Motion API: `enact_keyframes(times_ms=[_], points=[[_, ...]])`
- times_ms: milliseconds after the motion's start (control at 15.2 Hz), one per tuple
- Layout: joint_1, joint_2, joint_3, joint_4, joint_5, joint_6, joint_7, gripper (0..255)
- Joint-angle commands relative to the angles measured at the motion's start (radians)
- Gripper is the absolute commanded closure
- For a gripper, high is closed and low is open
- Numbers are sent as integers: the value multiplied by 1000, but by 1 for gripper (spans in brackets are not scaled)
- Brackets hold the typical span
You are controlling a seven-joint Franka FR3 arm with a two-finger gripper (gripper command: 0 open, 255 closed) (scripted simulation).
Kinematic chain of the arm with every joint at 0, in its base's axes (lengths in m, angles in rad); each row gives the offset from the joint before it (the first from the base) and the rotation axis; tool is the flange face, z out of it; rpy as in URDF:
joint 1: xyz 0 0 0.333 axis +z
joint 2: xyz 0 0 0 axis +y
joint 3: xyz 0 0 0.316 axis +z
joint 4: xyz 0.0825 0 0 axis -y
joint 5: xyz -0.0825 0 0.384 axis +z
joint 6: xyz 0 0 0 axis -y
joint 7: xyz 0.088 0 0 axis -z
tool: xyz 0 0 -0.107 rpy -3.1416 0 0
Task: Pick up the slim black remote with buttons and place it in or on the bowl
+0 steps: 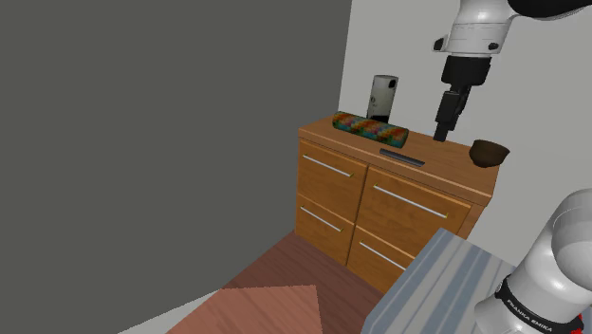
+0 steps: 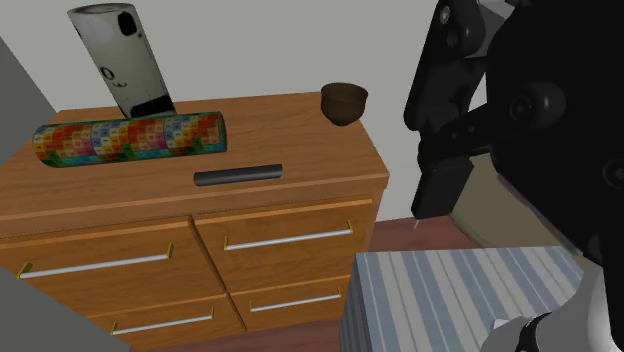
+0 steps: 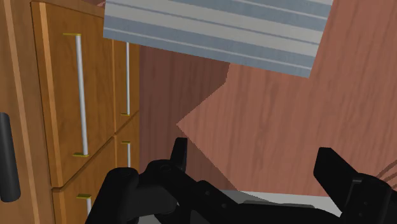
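Observation:
The slim black remote point(image 2: 238, 175) lies flat near the front edge of the wooden dresser top point(image 2: 300, 135), and it also shows in the shoulder view as the remote point(image 1: 402, 156). A small dark brown bowl point(image 2: 344, 102) stands at the dresser's back corner, the same bowl point(image 1: 490, 151) at the shoulder view's right. My black gripper point(image 2: 432, 200) hangs in the air in front of the dresser, off its bowl-side end, pointing down. In the wrist view the gripper point(image 3: 254, 162) is open with nothing between its fingers point(image 3: 179, 153), and the remote point(image 3: 6, 156) lies off to one side.
A multicoloured roll point(image 2: 130, 138) lies behind the remote, and a white cylinder with dark marks point(image 2: 122, 58) stands behind that. The dresser's drawer fronts point(image 3: 63, 95) have metal handles. The striped stand point(image 2: 470, 295) sits on the wood floor point(image 3: 280, 114) below the gripper.

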Motion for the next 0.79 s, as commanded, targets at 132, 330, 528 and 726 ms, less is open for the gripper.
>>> enact_keyframes(times_ms=[132,330,528,726], points=[[-15,23,-36,-19,-24,42,-37,0],[-36,68,-91,-37,-58,108,-91,0],[-57,125,-145,-45,-87,174,-144,0],[-75,192,-199,-42,-110,240,-197,0]])
